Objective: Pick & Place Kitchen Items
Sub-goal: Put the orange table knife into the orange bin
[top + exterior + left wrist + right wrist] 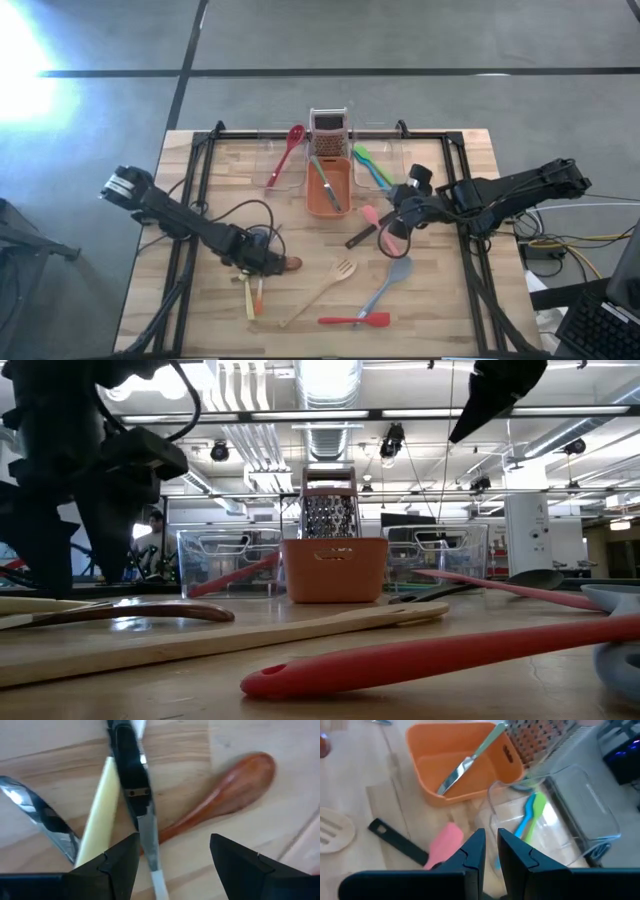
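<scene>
Lying utensils [316, 293] across wooden table [440, 310]; left fingers [122, 865] wide, right fingers [475, 850] narrow

A tub [322, 200] stands at the tabletop's [450, 310] far middle with a knife [328, 185] in it and a grater [328, 132] behind. Clear tubs flank it: the left [278, 170] holds a spoon [286, 155], the right [385, 165] two spatulas [372, 167]. Nearer lie a wooden turner [322, 292] and another spatula [356, 320].
</scene>
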You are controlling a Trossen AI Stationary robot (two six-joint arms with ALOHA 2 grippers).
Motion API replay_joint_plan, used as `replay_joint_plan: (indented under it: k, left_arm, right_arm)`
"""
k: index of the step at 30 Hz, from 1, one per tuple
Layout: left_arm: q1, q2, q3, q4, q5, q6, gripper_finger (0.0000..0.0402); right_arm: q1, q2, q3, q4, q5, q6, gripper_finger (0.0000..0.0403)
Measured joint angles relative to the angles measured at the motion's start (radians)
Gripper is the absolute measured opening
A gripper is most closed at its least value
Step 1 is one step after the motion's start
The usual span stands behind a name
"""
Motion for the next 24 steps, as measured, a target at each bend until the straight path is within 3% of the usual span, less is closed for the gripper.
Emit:
replay_joint_plan:
  k: [24]
  left_arm:
    - [0.016, 0.022, -0.079, 0.080, -0.042, -0.042, 0.0243]
  right_arm:
    - [0.001, 0.000, 0.000, 0.028, 0.006, -0.016, 0.0045]
